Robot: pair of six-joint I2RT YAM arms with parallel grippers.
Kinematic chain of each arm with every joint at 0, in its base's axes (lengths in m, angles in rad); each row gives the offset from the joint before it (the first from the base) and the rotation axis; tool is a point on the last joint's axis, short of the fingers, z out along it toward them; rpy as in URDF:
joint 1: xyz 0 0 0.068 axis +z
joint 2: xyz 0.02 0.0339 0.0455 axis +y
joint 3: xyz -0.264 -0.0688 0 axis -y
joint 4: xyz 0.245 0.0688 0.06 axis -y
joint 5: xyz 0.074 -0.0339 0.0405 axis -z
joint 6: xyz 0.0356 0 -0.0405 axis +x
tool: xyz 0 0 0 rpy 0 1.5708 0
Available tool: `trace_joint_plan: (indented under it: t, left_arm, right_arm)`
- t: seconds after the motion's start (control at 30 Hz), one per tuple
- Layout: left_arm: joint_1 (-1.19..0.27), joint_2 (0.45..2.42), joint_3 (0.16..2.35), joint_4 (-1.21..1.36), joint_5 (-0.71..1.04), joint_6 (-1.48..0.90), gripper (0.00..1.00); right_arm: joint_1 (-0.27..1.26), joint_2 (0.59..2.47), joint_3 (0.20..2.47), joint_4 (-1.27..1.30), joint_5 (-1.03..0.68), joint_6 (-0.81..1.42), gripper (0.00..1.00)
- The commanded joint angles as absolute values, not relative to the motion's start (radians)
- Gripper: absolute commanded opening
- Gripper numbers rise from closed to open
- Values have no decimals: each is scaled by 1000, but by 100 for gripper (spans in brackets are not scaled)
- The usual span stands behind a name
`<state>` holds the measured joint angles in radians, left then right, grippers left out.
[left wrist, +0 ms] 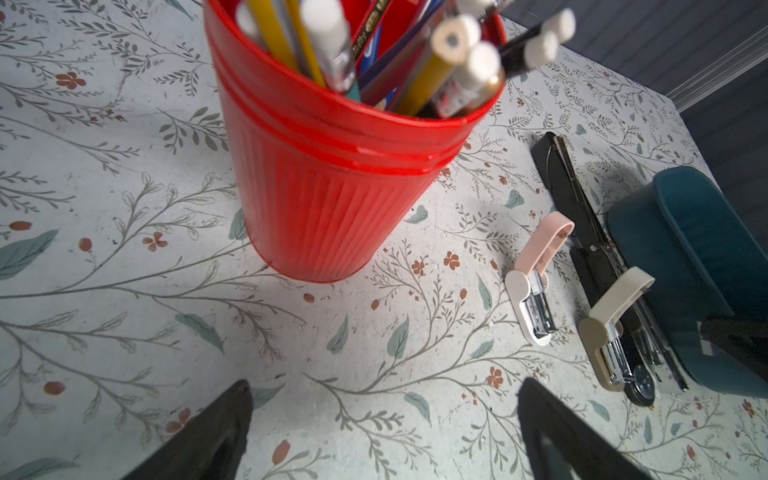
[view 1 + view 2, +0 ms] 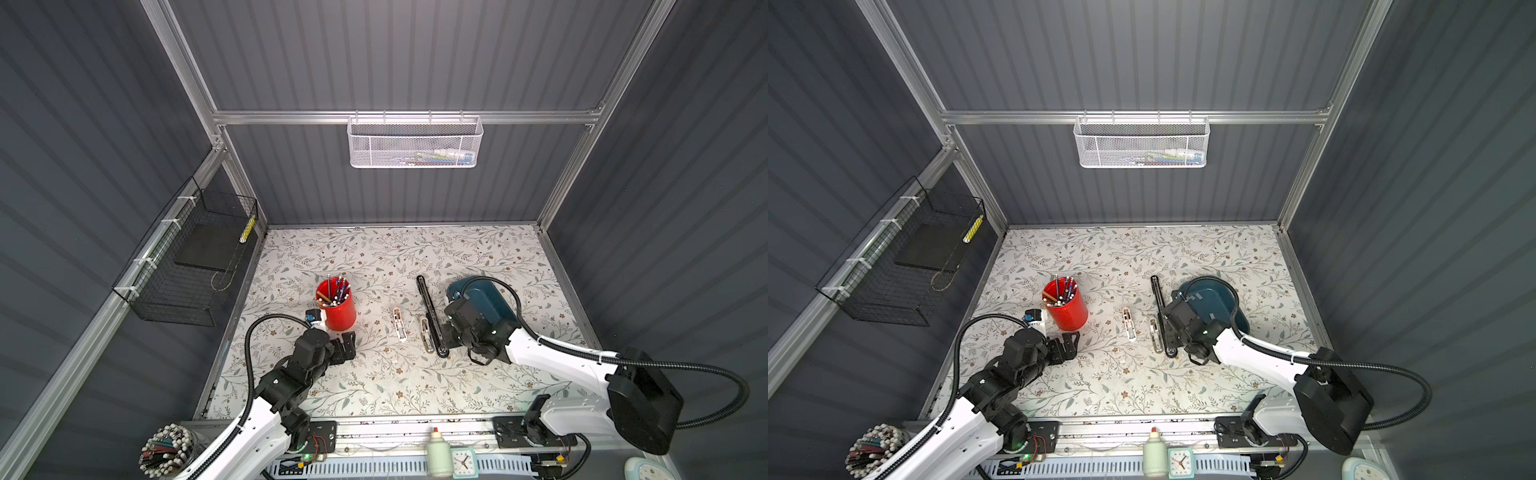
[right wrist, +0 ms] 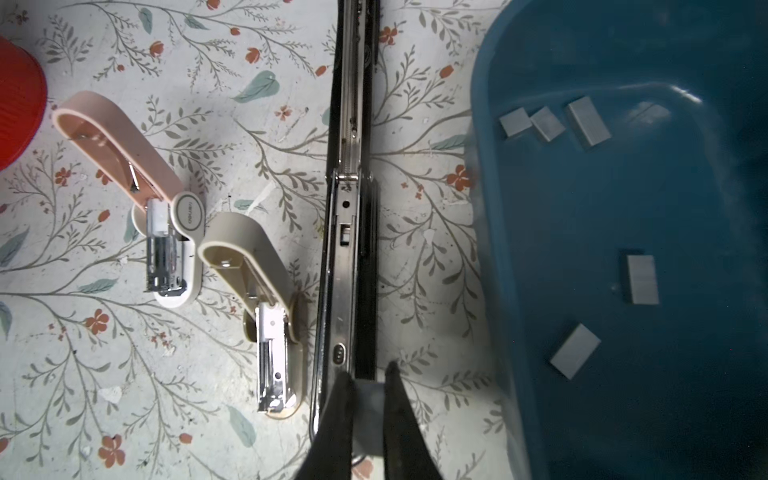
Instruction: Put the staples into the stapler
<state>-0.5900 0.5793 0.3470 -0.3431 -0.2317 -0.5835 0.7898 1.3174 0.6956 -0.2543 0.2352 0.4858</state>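
The long black stapler (image 2: pixel 431 318) (image 3: pixel 348 257) lies opened flat on the flowered table, its metal channel facing up. My right gripper (image 3: pixel 369 372) (image 2: pixel 446 340) hovers at the stapler's near end, shut on a grey strip of staples (image 3: pixel 368 399) held between its fingers. Several more staples (image 3: pixel 588 121) lie loose in the dark blue tray (image 3: pixel 540 228) (image 2: pixel 494 299), which is right beside the stapler. My left gripper (image 1: pixel 382 390) (image 2: pixel 347 345) stands open and empty over bare table in front of the red cup (image 2: pixel 336 305).
A pink mini stapler (image 3: pixel 124 153) and a beige one (image 3: pixel 249 266) lie open just left of the black stapler. The red cup (image 1: pixel 332 187) holds pencils. A glue bottle (image 2: pixel 439 455) and a small clock (image 2: pixel 462 461) stand at the front edge. A wire basket (image 2: pixel 187 266) hangs on the left wall.
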Motion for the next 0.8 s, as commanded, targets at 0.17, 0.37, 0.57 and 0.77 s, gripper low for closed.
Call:
trace_joint_plan:
  t: [0.17,0.37,0.57,0.77]
  left_arm:
    - [-592,560,362,-335,-226,-567,100]
    - [-591,581,368,-334,-227,-564,100]
    - [-592,577,368,-340,-234,-568,100]
    - [-592,581,364,-331,-213,-568,100]
  right_arm:
    - [842,1350,703,-260,272,508,0]
    - [868,1317,690,-272,283,550,0]
    - [885,1259,653,-272,298,594,0]
    - [889,1254,650,-252,312,577,0]
